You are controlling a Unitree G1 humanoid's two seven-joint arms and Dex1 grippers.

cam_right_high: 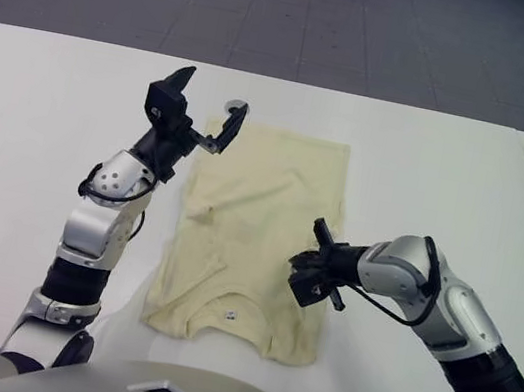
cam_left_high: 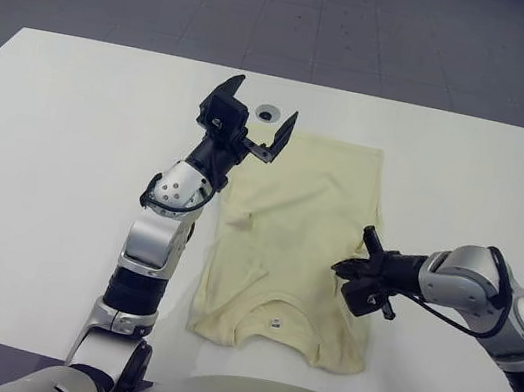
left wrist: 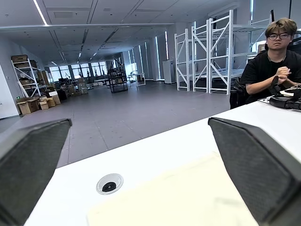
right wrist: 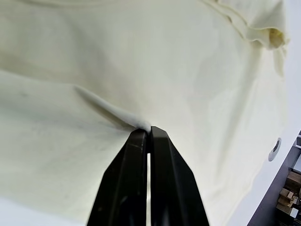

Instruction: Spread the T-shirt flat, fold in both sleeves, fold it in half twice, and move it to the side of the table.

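At frame centre, the pale yellow T-shirt (cam_left_high: 283, 251) lay flat on the white table (cam_left_high: 72, 122), sleeves seemingly folded in. At its right edge the right gripper (cam_left_high: 350, 271) pinched the cloth; the left gripper (cam_left_high: 262, 105) hung released, upper left. Both half-folds and moving aside were not yet done.

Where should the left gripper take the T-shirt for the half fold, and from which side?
Probably the left corner of the far hem, from above. The T-shirt lies flat, collar nearest the robot, so only edges offer cloth to pinch. The left gripper hangs open over that corner; the right gripper is shut on cloth near the right edge.
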